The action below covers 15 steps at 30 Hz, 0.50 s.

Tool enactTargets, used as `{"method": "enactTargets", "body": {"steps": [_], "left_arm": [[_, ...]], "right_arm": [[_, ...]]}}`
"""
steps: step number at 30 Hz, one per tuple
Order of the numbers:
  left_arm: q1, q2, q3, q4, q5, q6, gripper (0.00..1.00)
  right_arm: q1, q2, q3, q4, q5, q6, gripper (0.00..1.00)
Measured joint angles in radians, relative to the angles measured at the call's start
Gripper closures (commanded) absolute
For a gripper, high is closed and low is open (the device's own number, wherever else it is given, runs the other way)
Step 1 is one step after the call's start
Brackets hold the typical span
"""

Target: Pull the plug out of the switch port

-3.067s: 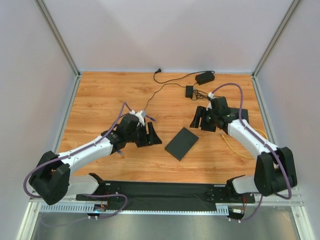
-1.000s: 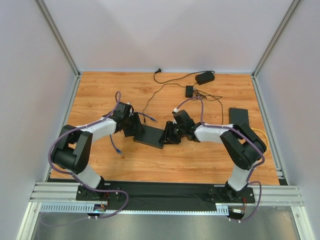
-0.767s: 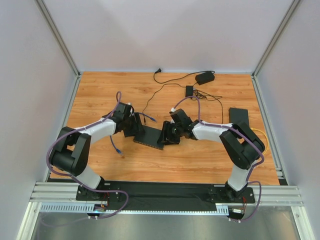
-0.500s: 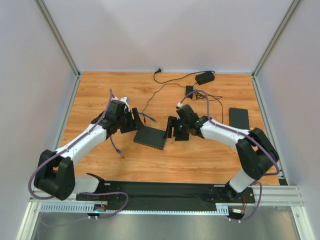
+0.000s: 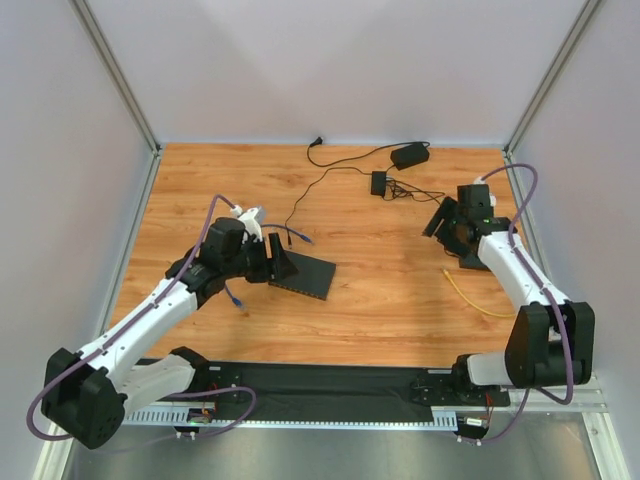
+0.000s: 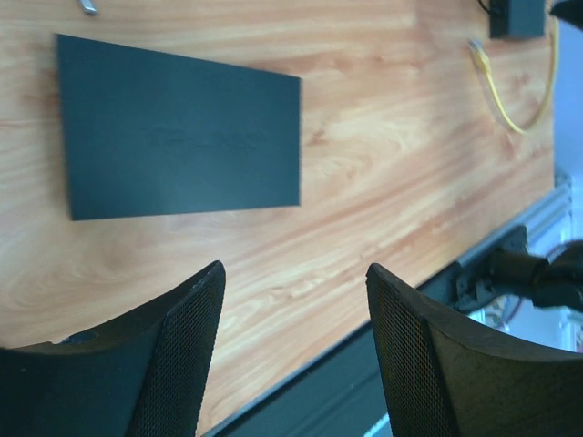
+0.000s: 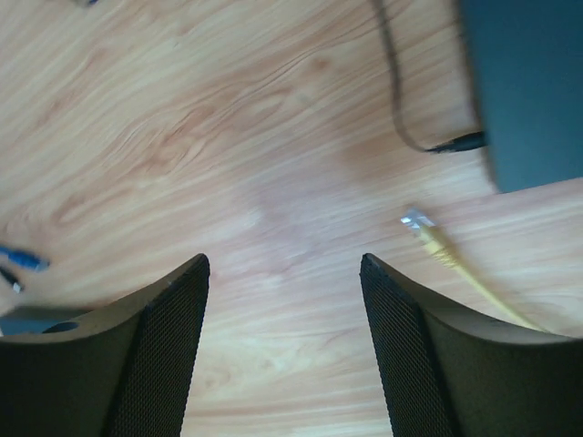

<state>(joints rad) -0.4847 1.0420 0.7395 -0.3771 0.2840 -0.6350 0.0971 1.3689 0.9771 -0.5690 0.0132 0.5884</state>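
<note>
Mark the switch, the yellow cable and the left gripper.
switch (image 6: 182,137), left wrist view, middle of top face.
yellow cable (image 7: 437,244), right wrist view, just behind its plug end.
left gripper (image 6: 293,282), left wrist view, midway between fingertips.

We find the table (image 5: 390,290) bare between the switch (image 5: 308,274) and the yellow cable (image 7: 440,246), giving free passage across the middle. Black cords (image 5: 345,170) and a power brick (image 5: 410,155) obstruct the back; a blue cable (image 5: 232,293) lies near the switch

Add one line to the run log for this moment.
left gripper: open, empty | right gripper: open, empty | yellow plug: lying loose well to the right of switch
</note>
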Motion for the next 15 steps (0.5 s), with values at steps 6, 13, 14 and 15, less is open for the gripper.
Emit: {"method": "enactTargets", "body": {"steps": [6, 13, 14, 15], "left_arm": [[-0.09, -0.044, -0.016, 0.016, 0.039, -0.012, 0.3], [-0.112, -0.047, -0.031, 0.03, 0.072, -0.009, 0.3], [-0.112, -0.047, -0.033, 0.031, 0.076, -0.009, 0.3], [-0.113, -0.047, -0.034, 0.032, 0.079, -0.009, 0.3]], "right_arm": [[-0.227, 0.032, 0.053, -0.017, -0.01, 0.008, 0.31], [-0.393, 0.19, 0.134, 0.037, -0.068, 0.007, 0.26], [-0.401, 0.21, 0.136, 0.051, -0.079, 0.005, 0.25], [-0.407, 0.233, 0.139, 0.069, -0.092, 0.001, 0.25]]}}
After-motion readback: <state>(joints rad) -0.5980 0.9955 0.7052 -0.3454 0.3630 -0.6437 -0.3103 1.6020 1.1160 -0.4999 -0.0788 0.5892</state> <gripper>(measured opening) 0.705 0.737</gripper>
